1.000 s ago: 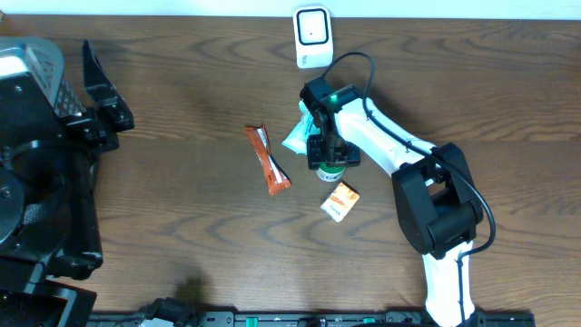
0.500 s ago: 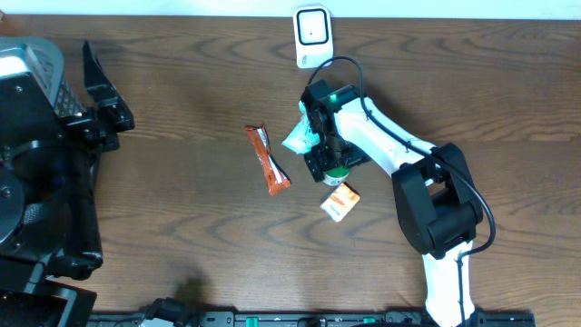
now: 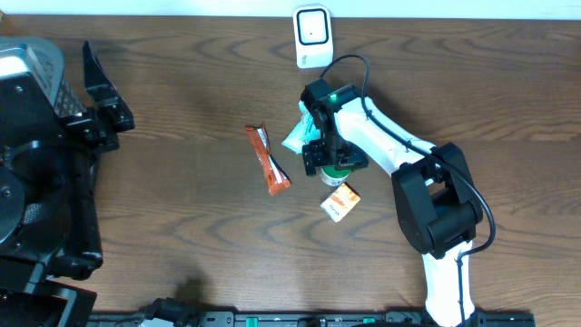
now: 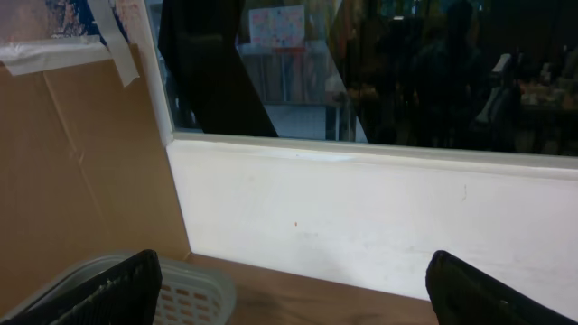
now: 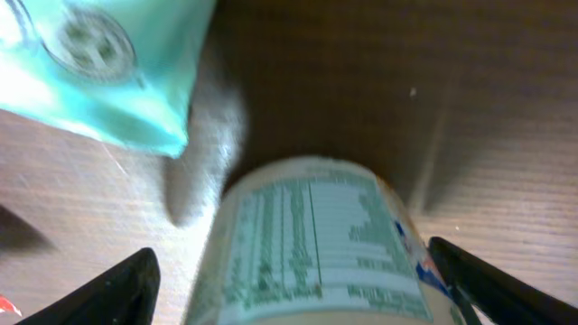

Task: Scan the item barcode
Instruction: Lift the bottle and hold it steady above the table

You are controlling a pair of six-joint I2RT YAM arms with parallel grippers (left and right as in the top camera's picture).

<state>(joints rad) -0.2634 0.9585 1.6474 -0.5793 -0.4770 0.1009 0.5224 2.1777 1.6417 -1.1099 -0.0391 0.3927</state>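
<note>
On the brown wooden worktop (image 3: 182, 236) lie 4 loose goods: an orange snack bar (image 3: 268, 161) left of centre, a small orange box (image 3: 339, 201) to its lower right, a teal pouch (image 3: 294, 139) above, and a labelled jar. A white mesh basket (image 4: 194, 293) sits beside cardboard (image 4: 81, 171) at the wall.

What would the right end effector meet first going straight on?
Most likely the labelled jar, centred ahead of the right end effector; the teal packet lies off to the side.

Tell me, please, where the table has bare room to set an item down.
Free: the table between the left arm and the orange snack bar, and beyond the right arm. Crowded: teal pouch, labelled container and orange box, bunched below the scanner.
</note>
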